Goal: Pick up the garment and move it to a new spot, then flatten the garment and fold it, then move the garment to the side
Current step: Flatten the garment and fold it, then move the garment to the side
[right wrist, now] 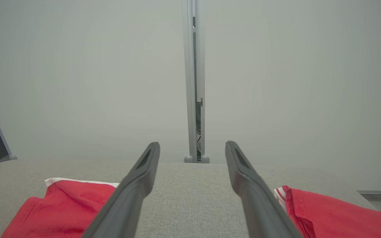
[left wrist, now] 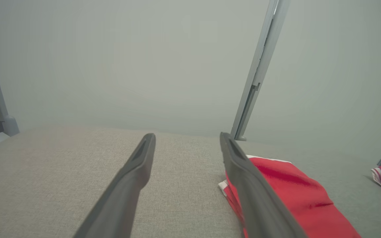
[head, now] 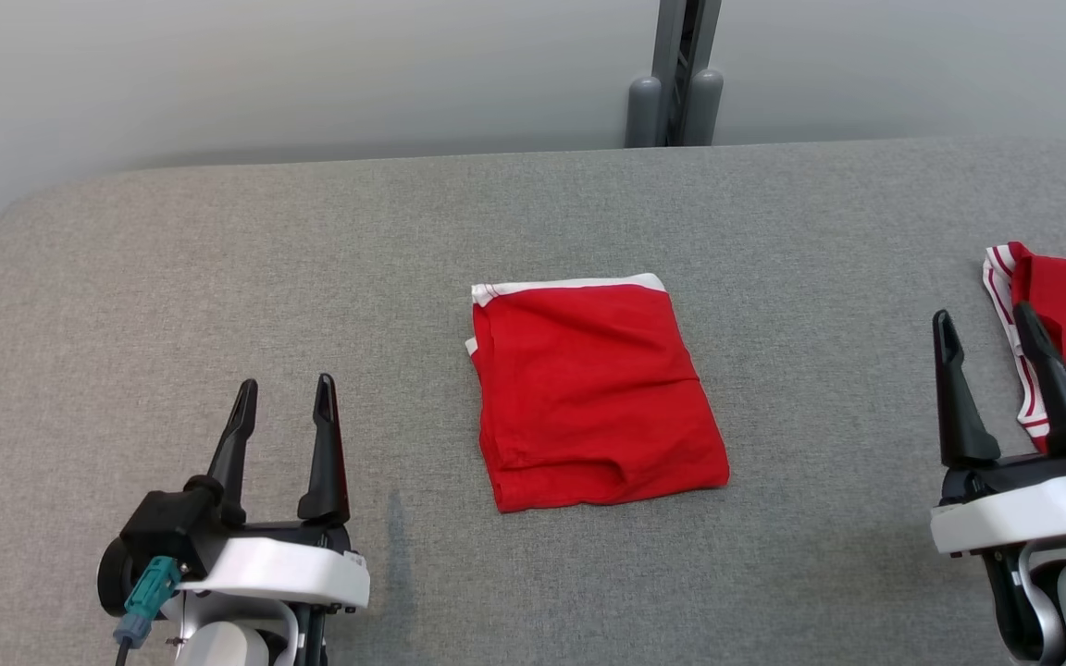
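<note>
A folded red garment is shown lying mid-table between the left gripper and right gripper, both spread wide and empty; only the move aside seems left, for which an edge must be gripped.

Finding no readable text, label, brand, number or sign. Reading none on the red garment lying ahead, between the left gripper and the right gripper, and none on either gripper's casing.
</note>
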Controlling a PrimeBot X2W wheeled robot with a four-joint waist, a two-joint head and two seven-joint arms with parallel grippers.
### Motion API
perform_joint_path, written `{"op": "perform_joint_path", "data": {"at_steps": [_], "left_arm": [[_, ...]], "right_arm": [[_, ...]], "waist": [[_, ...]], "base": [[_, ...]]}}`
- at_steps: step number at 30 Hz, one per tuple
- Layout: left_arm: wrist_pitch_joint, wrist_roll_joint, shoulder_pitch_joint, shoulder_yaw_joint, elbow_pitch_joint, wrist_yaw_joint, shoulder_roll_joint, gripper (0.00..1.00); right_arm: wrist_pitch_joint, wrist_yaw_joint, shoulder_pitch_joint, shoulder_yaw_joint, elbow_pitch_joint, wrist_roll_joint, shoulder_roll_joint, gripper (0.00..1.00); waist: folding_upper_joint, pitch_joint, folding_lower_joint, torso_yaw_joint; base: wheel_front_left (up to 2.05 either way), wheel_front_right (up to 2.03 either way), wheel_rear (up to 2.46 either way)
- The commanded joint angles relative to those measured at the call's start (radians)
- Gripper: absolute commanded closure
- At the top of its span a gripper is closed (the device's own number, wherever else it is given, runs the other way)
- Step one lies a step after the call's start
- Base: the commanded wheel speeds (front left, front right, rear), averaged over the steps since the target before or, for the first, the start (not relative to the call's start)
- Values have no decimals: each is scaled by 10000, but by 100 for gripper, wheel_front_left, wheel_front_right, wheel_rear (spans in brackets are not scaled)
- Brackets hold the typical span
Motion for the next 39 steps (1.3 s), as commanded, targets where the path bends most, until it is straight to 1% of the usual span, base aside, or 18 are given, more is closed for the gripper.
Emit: {"op": "perform_joint_path", "data": {"at_steps": [1, 3, 8, 22, 27, 29, 31, 35, 37, 39], "left_arm": [[-50, 75, 114, 35, 24, -20, 46, 0], [-50, 74, 101, 47, 41, -56, 46, 0], [-50, 146, 108, 32, 31, -94, 44, 0], [-51, 209, 61, -77, 18, -73, 46, 0], [-51, 265, -58, -191, 9, -94, 44, 0], [-51, 272, -166, -275, 33, -125, 46, 0], [-51, 276, -251, -369, 61, -145, 47, 0], [-51, 255, -476, -520, 94, -174, 46, 0], [-51, 235, -575, -600, 118, -172, 47, 0], [-51, 213, -652, -694, 146, -173, 41, 0]], "right_arm": [[-9, -5, 108, -42, -74, -83, 13, 0], [-10, -5, 218, -108, -109, -188, 143, 0], [-11, -5, 223, -153, -89, -250, 206, 0], [-12, -5, 172, -157, -46, -208, 160, 0], [101, -5, 18, -80, 105, -101, 82, 0], [490, -5, -109, 141, 302, 177, 46, 0], [1123, -5, -298, 431, 477, 745, 3, 0], [2402, -5, -781, 1137, 662, 2365, -148, 0], [3013, -5, -1023, 1488, 787, 3103, -415, 0], [3630, -5, -1229, 1777, 974, 3947, -544, 0]], "waist": [[0, 1, 0, 4], [0, -5, 0, 36], [0, 3, 0, 118], [0, 107, 0, 249], [0, 369, 0, 324], [0, 532, 0, 399], [0, 711, 0, 485], [0, 1084, 0, 695], [0, 1233, 0, 820], [0, 1351, 0, 951]], "base": [[0, 0, 0], [0, 0, 0], [0, 0, 0], [0, 0, 0], [0, 0, 0], [0, 0, 0], [0, 0, 0], [0, 0, 0], [0, 0, 0], [0, 0, 0]]}}
